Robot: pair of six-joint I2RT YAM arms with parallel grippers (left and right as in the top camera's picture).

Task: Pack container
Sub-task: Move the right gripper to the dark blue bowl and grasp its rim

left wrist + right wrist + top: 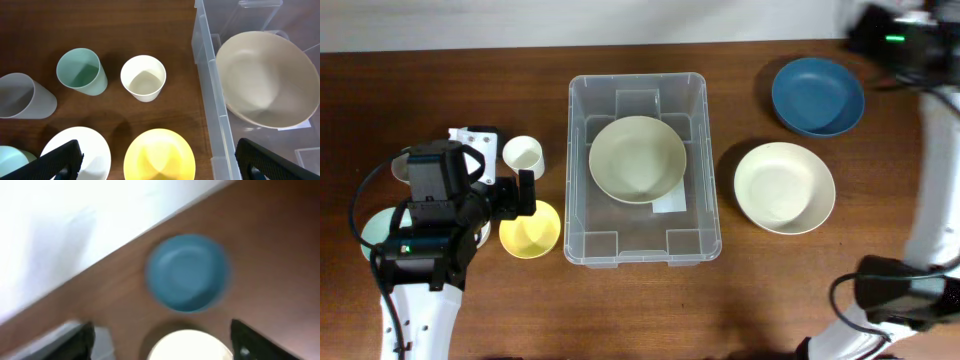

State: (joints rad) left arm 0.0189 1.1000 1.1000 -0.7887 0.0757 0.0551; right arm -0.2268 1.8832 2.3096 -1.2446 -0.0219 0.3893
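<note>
One beige bowl (637, 158) sits in the container (577, 180), yellow bowl (532, 236) just beside.

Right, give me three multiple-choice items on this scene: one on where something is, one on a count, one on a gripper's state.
1. Where is the beige bowl?
A) inside the clear container
B) outside it, on bare wood
C) in a gripper's grasp

2. How many bowls sit on the table to the right of the container?
A) one
B) two
C) four

3. What state is the left gripper in?
A) open, holding nothing
B) shut on a white cup
C) shut on a yellow bowl

Answers:
1 A, since the overhead view shows it resting within the container's walls.
2 B, since only the blue bowl and the cream bowl lie there.
3 A, since its fingers stand wide apart in the left wrist view, gripping nothing.
</note>
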